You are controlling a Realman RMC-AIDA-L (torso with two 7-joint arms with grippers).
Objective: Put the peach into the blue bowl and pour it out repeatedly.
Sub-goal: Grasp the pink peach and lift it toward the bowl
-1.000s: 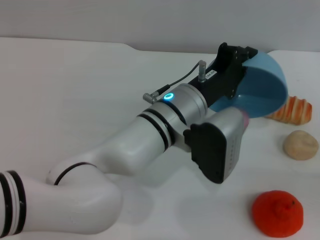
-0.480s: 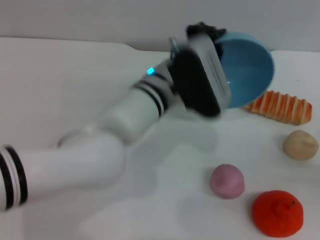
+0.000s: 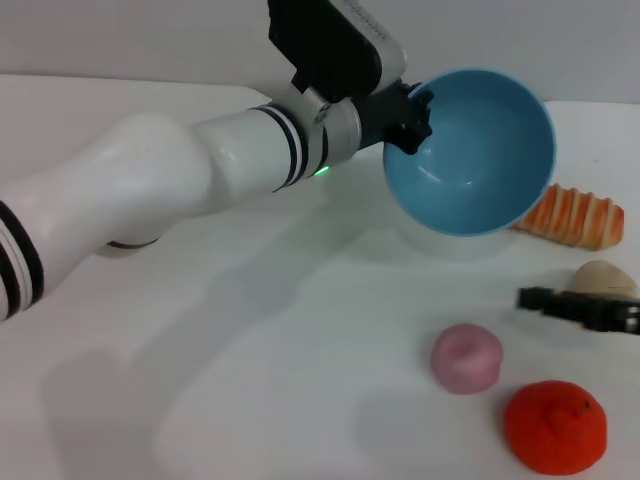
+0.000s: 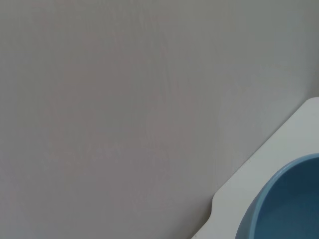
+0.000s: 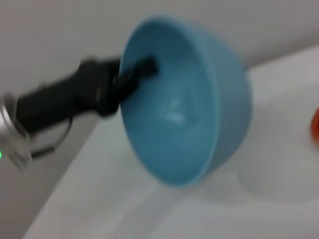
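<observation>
white table (image 3: 250, 380) now bears the tipped-out peach (image 3: 466, 357); left gripper (image 3: 408, 112) has righted the blue bowl (image 3: 480, 160), fingers pinching its rim, while right gripper (image 3: 585, 307) enters lower right, fingers unclear.

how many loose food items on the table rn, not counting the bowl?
4: peach front centre, orange-red fruit to its right, beige lump behind the right gripper, striped bread beside the blue bowl. More could hide behind the left arm.

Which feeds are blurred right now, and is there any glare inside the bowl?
Head view: sharp; small white highlights on the glossy inside of the round light-blue plastic bowl, which the left gripper holds by the rim; its soft shadow falls on the white table. Right wrist view: blurred. Left wrist view: mostly blank wall.
</observation>
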